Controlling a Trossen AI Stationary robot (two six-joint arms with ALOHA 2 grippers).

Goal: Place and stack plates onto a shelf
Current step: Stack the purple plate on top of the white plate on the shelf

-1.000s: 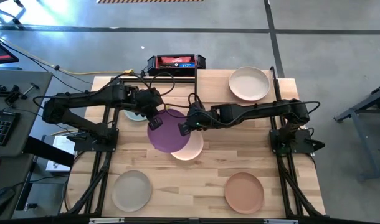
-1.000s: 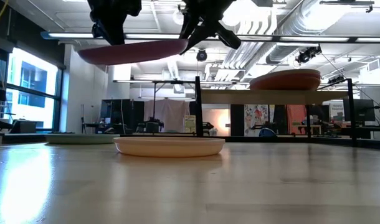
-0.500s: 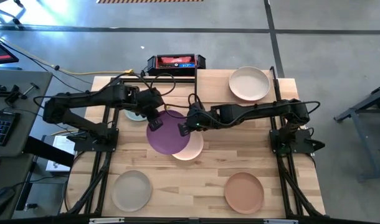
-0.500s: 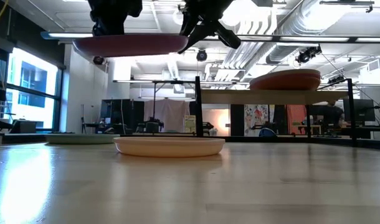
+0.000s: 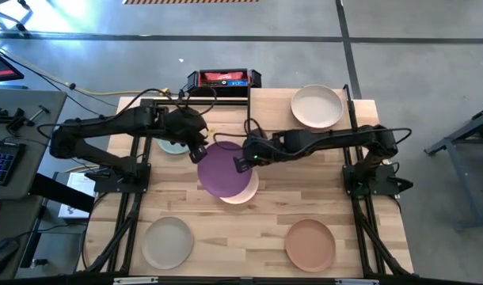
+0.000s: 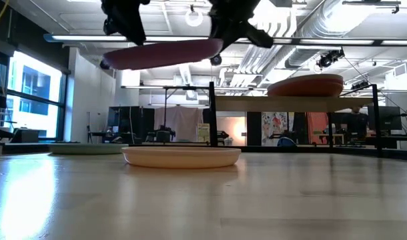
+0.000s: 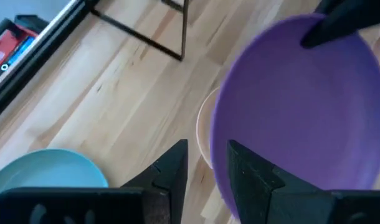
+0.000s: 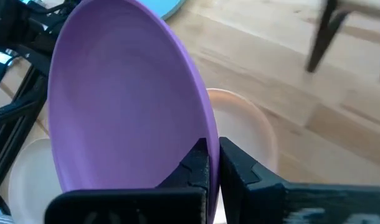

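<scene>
A purple plate (image 5: 224,170) hangs tilted in the air above a pale peach plate (image 5: 246,192) that lies on the tabletop. My right gripper (image 5: 241,163) is shut on the purple plate's right rim. My left gripper (image 7: 207,146) stands open just off the plate's left rim (image 7: 218,155), with bare wood showing between its fingers. A teal plate (image 5: 172,146) lies on the table under the left arm. The shelf (image 6: 290,103) stands at the far right and bears one pale plate (image 5: 317,107). My right gripper pinches the purple plate's rim (image 8: 204,134) between its two fingers, at the plate's right side. The fingers slant down toward the table's left. The plate is lifted clear, tilted, with its free left end (image 6: 113,61) lower than the held end.
A grey-green plate (image 5: 169,241) and a terracotta plate (image 5: 309,244) lie near the table's near edge. A red and black box (image 5: 223,78) sits at the far edge. Thin black shelf legs (image 7: 180,31) stand behind the plates.
My left gripper has let go of the purple plate's left rim and risen a little. My right gripper has carried the plate a short way toward the table's right edge. The plate's left end has sunk, so it now tilts down to the left.
</scene>
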